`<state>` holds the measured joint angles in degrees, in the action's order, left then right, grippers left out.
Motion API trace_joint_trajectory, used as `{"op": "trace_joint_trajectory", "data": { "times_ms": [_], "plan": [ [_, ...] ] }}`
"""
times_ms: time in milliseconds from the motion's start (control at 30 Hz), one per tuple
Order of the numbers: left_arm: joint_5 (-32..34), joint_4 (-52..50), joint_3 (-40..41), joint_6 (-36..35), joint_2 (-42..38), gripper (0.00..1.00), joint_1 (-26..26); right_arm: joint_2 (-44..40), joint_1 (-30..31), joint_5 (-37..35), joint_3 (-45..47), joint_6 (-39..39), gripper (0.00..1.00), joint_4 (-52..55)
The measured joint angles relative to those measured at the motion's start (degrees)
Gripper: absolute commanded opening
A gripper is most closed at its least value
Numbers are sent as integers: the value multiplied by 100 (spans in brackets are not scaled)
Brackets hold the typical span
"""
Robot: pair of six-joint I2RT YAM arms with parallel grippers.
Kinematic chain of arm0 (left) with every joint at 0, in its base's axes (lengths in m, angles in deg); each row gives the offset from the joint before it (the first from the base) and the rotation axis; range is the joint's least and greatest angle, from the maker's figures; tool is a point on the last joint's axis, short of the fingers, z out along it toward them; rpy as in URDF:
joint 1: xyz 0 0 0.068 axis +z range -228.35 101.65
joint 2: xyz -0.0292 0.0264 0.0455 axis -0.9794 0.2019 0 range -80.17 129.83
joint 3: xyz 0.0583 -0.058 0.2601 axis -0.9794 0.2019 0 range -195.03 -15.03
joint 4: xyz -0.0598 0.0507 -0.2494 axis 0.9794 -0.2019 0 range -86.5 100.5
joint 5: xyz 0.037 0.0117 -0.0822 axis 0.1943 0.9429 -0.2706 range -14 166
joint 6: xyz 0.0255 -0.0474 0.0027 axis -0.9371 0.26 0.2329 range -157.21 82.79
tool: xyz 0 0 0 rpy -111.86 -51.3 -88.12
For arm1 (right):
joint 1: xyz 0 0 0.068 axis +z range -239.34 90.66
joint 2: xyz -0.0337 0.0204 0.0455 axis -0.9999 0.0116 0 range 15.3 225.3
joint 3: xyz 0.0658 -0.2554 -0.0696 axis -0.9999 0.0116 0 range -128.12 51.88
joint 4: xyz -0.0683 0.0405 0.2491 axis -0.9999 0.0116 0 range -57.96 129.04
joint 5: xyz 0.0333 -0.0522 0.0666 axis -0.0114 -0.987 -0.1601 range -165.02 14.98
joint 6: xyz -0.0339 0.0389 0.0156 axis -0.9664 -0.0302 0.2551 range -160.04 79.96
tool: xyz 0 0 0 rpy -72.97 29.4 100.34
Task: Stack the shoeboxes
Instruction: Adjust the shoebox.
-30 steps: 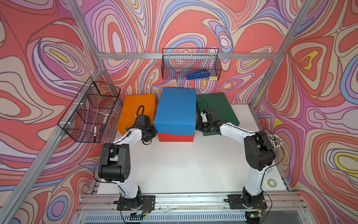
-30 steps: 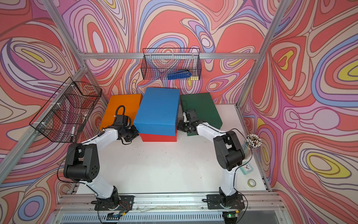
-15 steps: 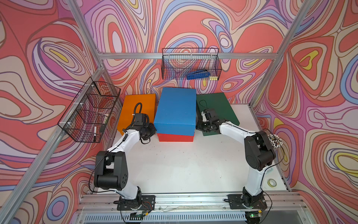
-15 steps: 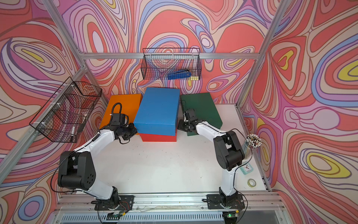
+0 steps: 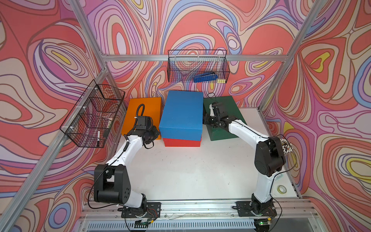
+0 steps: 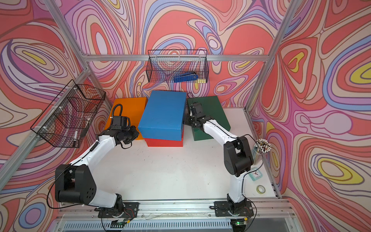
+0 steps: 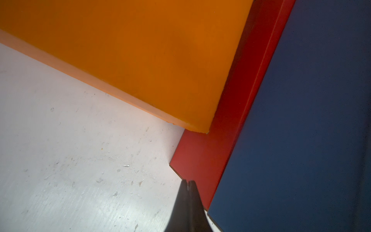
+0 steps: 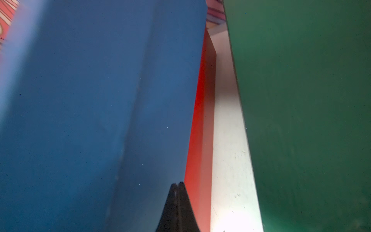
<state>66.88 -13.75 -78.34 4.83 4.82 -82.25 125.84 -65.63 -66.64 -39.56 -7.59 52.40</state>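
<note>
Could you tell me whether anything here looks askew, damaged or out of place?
Nothing stands out. The blue shoebox sits roughly square on the red shoebox, and the orange shoebox and dark green shoebox lie flat on the table either side, with no visible damage.

Both arms move. The left arm's black elbow joint (image 5: pixel 111 184) sinks lower and draws back toward the front rail (image 5: pixel 200 204) – a second ago it stood higher and nearer the boxes – so the white forearm now stretches longer and flatter over the surface (image 5: pixel 190 172). The left pincer (image 5: pixel 151 136) shifts slightly over the near corner of the orange box (image 5: pixel 144 106) – a little away from the blue box (image 5: pixel 181 112).
</note>
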Motion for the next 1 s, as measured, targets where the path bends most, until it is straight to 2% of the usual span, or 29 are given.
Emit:
{"op": "trace_joint_trajectory", "data": {
  "times_ms": [500,1000],
  "plan": [
    [20,37,-238,68,168,0,-376,514,-87,-245,-542,-125,0,201],
    [278,-210,-291,-76,166,0,-426,566,-92,-232,-501,-151,0,170]
  ]
}}
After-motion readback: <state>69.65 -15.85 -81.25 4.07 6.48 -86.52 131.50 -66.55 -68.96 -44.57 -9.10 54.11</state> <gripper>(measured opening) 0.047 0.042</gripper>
